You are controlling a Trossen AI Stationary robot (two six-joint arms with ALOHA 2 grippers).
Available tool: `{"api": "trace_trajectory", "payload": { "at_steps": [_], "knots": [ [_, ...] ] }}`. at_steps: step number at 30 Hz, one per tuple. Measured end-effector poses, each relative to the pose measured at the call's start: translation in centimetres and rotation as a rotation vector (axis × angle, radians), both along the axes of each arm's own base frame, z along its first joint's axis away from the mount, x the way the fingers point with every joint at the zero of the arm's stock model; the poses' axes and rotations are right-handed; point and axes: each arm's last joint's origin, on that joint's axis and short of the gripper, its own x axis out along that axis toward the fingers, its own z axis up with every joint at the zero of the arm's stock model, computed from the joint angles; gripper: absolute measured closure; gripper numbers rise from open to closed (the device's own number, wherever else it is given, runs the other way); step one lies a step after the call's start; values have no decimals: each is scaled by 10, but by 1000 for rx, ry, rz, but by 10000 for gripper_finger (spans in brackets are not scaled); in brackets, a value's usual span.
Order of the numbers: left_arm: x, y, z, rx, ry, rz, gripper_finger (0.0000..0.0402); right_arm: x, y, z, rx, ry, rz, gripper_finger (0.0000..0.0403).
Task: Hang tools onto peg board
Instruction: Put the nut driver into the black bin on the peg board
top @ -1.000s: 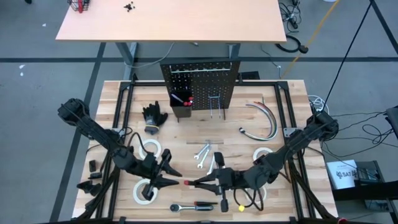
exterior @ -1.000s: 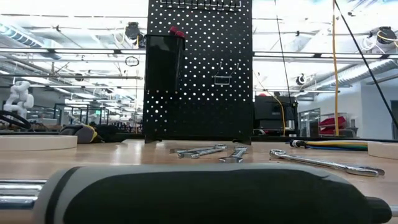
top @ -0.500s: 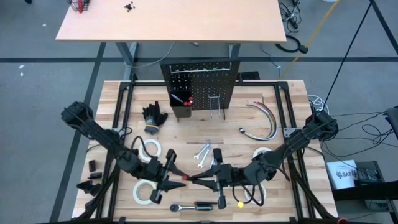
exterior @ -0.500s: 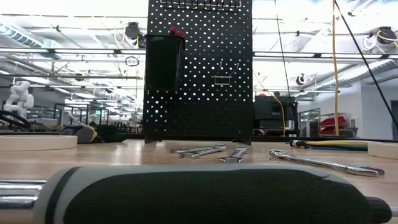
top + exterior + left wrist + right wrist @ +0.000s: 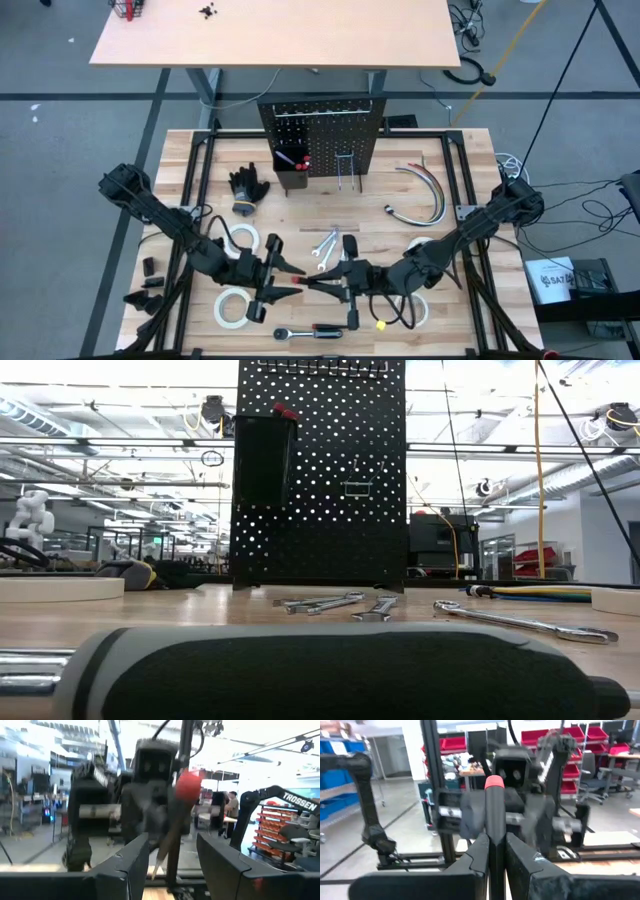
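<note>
From where I stand, taking the table's centre as the dial, the left gripper (image 5: 283,279) sits low at about seven o'clock, its two fingers (image 5: 131,865) spread apart and gripping nothing. The red butt of a screwdriver (image 5: 305,284) pokes into the gap between them, but the left wrist view shows clear space either side of the shaft. Just beside that arm, further round at eight o'clock, two white tape rolls (image 5: 238,305) lie flat on the wood, one above the other.

Moving right, the right gripper (image 5: 322,285) meets it nose to nose at six o'clock. Its fingers (image 5: 479,854) are clamped tight on the screwdriver's dark handle (image 5: 495,820), holding it level with the red end toward the left arm. Below the pair, at the table's near edge, the ratchet (image 5: 290,331) lies flat with another screwdriver (image 5: 328,327) lying alongside its handle.

At dead centre a few small wrenches (image 5: 326,248) lie loose together. Straight up at twelve o'clock stands the peg board (image 5: 330,135), upright, its black bin (image 5: 291,170) holding a red-tipped tool and a wire hook (image 5: 347,168) beside it. Black gloves (image 5: 247,189) rest at ten o'clock, and curved cables (image 5: 424,192) at two o'clock.
</note>
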Motion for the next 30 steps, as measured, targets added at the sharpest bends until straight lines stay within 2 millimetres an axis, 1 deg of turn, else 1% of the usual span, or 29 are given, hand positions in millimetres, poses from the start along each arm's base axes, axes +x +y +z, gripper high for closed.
{"api": "trace_trajectory", "payload": {
  "at_steps": [6, 14, 18, 23, 28, 29, 30],
  "knots": [
    [-2, 1, 6, 26, -62, 23, 234, 4, -6, -4, 17, 35, -19, 370],
    [-1, 2, 4, 48, -48, 32, 235, 5, -10, -4, 16, 39, -22, 370],
    [0, 2, 4, 51, -48, 37, 244, 6, -11, -4, 15, 41, -26, 370],
    [0, 3, 4, 96, -57, 55, 278, 6, -11, -5, 10, 48, -24, 370],
    [2, 6, 3, 103, -47, 68, 346, 6, -11, -6, 7, 54, -25, 370],
    [3, 6, 3, 104, -44, 70, 357, 6, -11, -6, 6, 56, -25, 370],
    [3, 6, 3, 107, -40, 72, 359, 6, -11, -6, 4, 60, -25, 370]
  ]
}}
